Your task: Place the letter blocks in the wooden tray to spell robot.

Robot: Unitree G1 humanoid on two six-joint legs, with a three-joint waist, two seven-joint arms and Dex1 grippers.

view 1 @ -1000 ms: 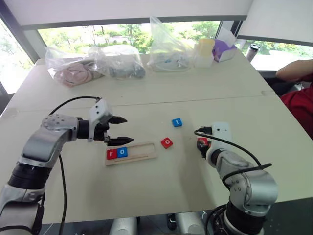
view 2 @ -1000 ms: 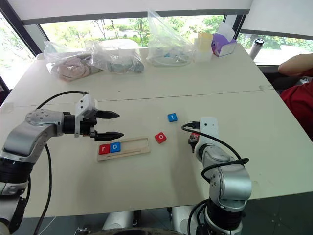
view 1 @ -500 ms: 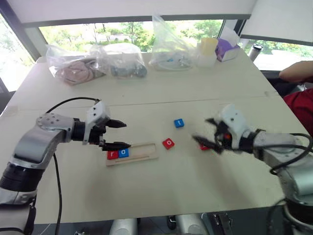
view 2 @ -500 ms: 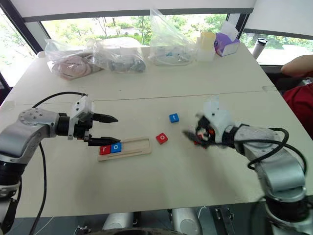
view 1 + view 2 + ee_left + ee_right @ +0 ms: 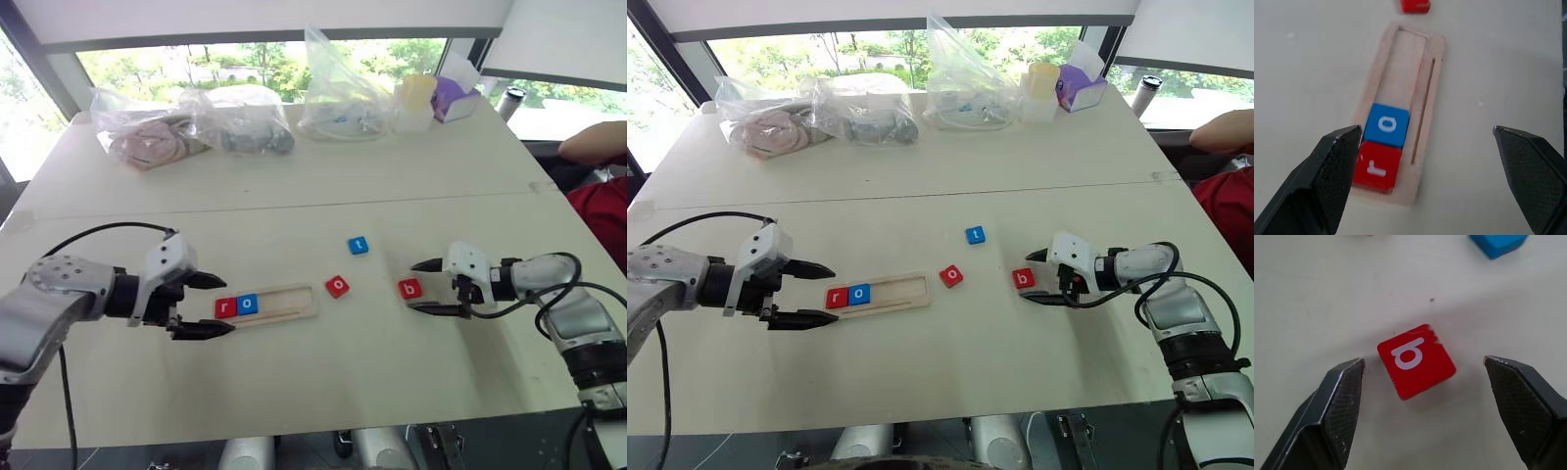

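The red "b" block (image 5: 1416,361) lies flat on the bench (image 5: 323,382), apart from the wooden tray (image 5: 266,305) and framed between the spread jaws of the right gripper (image 5: 428,287), which touch nothing. It is the third letter needed. Judged by its look, it is a small, stiff, light tile with smooth painted faces. It will likely skid if pushed from one side only. The sound hold is across two opposite edges. In the right wrist view the tile sits turned at an angle to the jaws, so the first contact may rotate it.

The tray holds the red "r" block (image 5: 1377,167) at its left end, with the blue "o" block (image 5: 1386,125) touching it. The rest of the groove is bare. The red "o" block (image 5: 337,286) lies just beyond the tray's right end. The blue "t" block (image 5: 359,245) lies farther back on the bench.

The left gripper (image 5: 205,305) hovers just beside the tray's left end with its jaws released wide and nothing between them.

Compared with one second ago:
- The right arm, then folded close to the body with its gripper over the "b" block, now reaches in from the right with the jaws levelled at the tile.
- The "b" block now shows in full.
- The left gripper has drawn back towards the robot's left, off the tray.
- The other blocks and the tray are unmoved.
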